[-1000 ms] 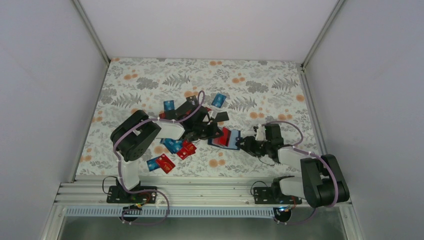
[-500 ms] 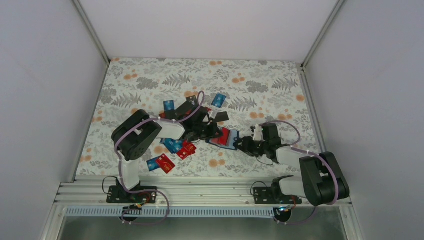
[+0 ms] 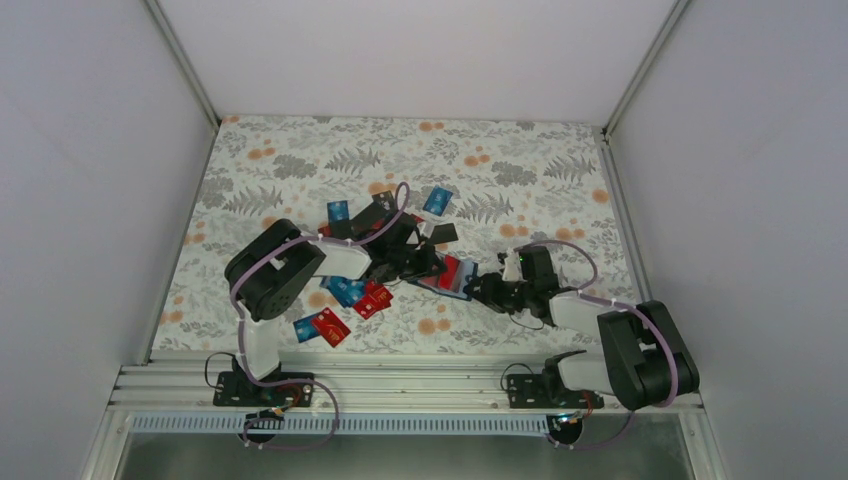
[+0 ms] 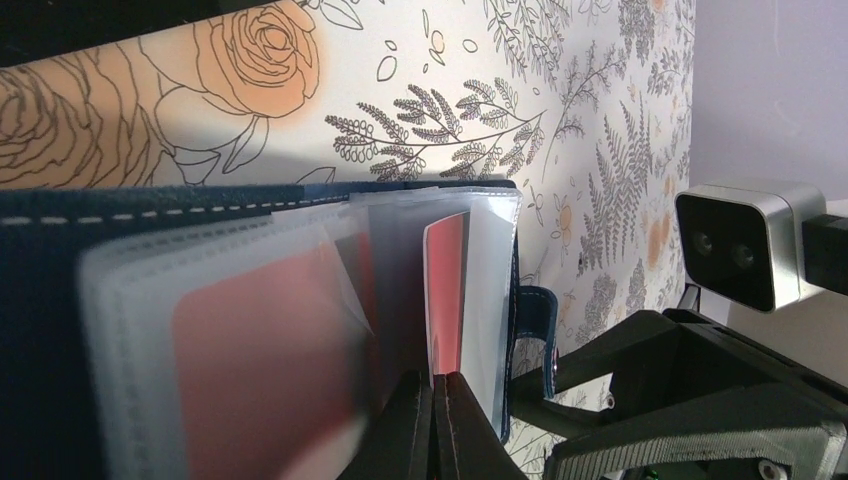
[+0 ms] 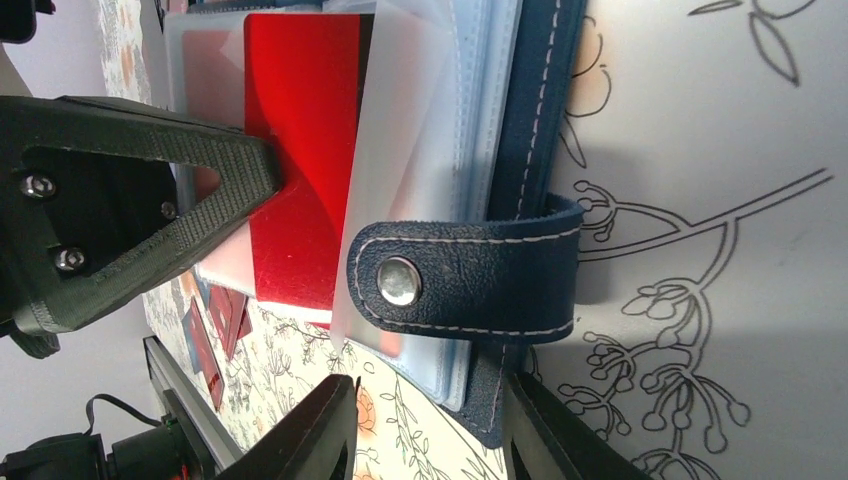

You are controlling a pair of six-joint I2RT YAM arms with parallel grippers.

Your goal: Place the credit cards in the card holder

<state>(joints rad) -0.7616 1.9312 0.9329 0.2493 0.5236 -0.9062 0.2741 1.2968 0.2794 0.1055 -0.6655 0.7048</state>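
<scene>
The holder [image 3: 455, 275] lies open mid-bench, between the two arms. The left jaws are pressed together on a red card [image 5: 300, 150], and one edge of that card is tucked under a clear sleeve [image 5: 400, 120]. I judge it is held thin and edge-on so it can slide into that pocket. The right jaws stand part spread either side of the holder's corner, by the snap strap [image 5: 470, 280]. They are likely there to stop the holder skating, though no firm pinch is plain. Loose cards [image 3: 335, 322], red and blue, lie scattered near the left arm [image 3: 275, 280]. The bench [image 3: 300, 160] wears a floral-print cover, shut in by plain pale walls [image 3: 90, 150], with a metal rail [image 3: 400, 385] along its near edge.
</scene>
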